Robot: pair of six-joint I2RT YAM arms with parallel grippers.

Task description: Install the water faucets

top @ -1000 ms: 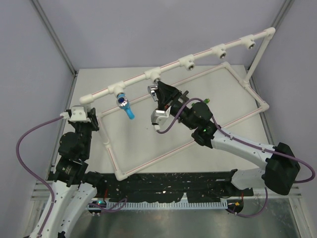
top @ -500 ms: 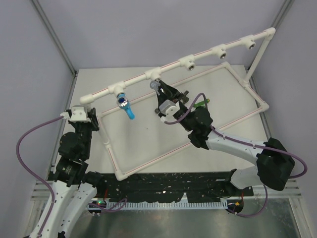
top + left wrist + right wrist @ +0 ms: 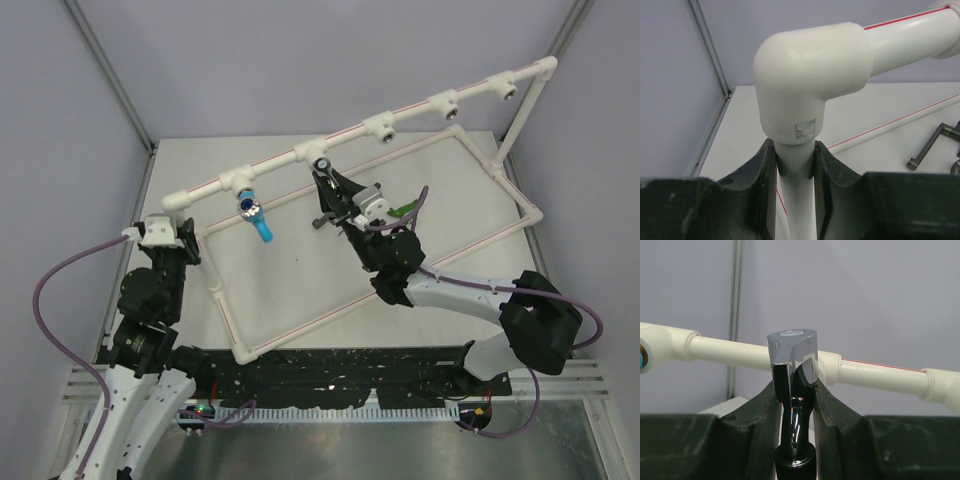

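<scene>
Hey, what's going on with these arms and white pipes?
The left fingers clamp an upright of the white pipe frame under its corner elbow. The right fingers are shut on the chrome faucet, holding it by the second socket of the top pipe. A blue faucet already hangs from the first socket; a green faucet lies on the table.
</scene>
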